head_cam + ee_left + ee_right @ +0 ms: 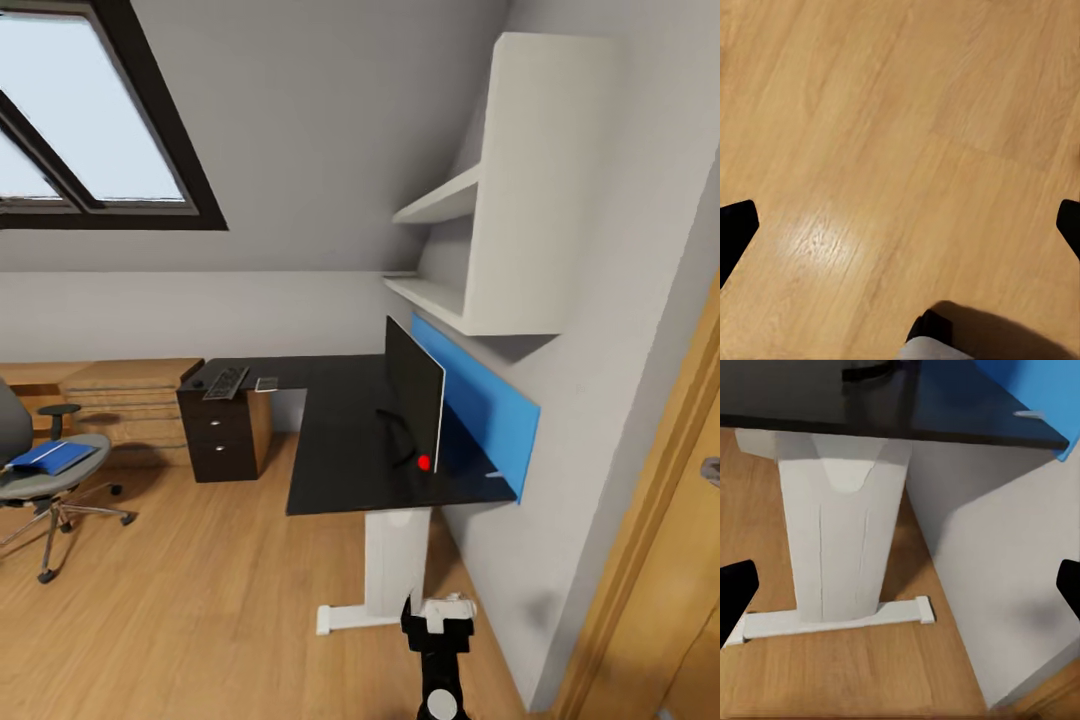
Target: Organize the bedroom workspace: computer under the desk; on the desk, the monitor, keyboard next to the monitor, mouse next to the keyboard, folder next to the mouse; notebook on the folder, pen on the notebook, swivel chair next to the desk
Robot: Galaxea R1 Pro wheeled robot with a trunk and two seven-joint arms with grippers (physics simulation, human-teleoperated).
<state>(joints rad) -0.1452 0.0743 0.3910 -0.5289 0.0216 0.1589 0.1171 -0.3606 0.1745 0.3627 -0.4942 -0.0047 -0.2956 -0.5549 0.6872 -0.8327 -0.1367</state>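
Head view: the matte black L-shaped worktop (350, 440) already carries the wide thin black monitor (414, 405). The long black keyboard (226, 382) lies far off over the drawer unit, with a small pale thing, perhaps the notebook, beside it. The flat bright blue folder (48, 456) lies on the grey swivel chair (45, 470), well apart from the worktop, so most steps look undone.

Left wrist view: the left tool (900, 225) gapes wide over the plank floor (870, 135), holding nothing.

Right wrist view: the right tool (900, 592) is spread wide, empty, facing the white worktop leg (844, 540).
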